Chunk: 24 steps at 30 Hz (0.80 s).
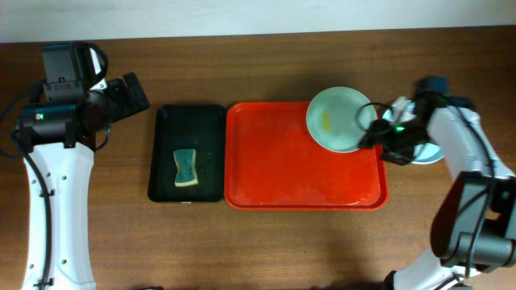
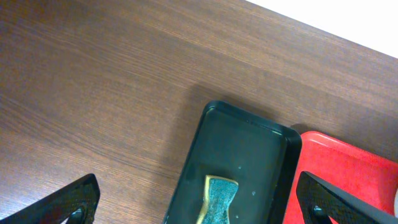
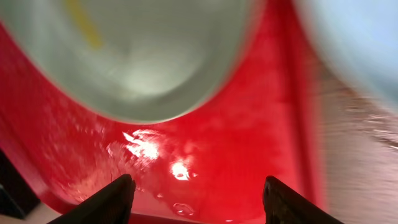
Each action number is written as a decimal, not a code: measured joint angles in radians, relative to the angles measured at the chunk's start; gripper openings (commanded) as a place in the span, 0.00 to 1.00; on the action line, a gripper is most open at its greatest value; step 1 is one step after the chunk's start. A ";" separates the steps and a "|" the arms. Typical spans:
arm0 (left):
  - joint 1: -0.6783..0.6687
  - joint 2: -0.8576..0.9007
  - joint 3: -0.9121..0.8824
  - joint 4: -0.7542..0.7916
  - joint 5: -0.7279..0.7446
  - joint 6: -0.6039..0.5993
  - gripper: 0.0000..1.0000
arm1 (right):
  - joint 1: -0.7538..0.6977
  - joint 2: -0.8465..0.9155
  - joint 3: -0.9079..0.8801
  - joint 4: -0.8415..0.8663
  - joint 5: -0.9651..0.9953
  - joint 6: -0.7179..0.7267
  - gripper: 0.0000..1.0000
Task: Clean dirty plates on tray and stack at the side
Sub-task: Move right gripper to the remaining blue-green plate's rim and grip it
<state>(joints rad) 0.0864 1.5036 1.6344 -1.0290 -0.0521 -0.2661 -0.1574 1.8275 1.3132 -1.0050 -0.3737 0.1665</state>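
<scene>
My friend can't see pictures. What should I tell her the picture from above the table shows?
A pale mint plate with a yellow smear lies at the top right corner of a red tray, with the right gripper at its edge. Left of the tray, a black tray holds a green sponge, and the left gripper hangs further left.

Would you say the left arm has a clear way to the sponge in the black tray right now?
Probably yes: the left claw is open, beside the black tray, and the sponge lies alone there with nothing over it.
</scene>
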 measured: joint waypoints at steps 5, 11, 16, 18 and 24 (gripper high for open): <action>0.000 0.000 0.000 0.000 0.000 0.000 0.99 | 0.161 0.000 0.000 -0.001 0.090 -0.015 0.69; 0.000 0.000 0.000 0.000 0.000 0.000 0.99 | 0.252 0.000 0.000 0.009 0.161 -0.017 0.70; 0.000 0.000 0.000 0.000 0.000 0.000 0.99 | 0.257 0.000 0.000 0.010 0.183 -0.018 0.71; 0.000 0.000 0.000 0.000 0.000 0.000 0.99 | 0.257 0.000 0.000 0.010 0.188 -0.018 0.71; 0.000 0.000 0.000 0.000 0.000 0.000 0.99 | 0.257 0.000 0.000 0.014 0.193 -0.018 0.72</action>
<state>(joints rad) 0.0864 1.5036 1.6344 -1.0290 -0.0521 -0.2657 0.0994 1.8278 1.3132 -0.9909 -0.1806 0.1482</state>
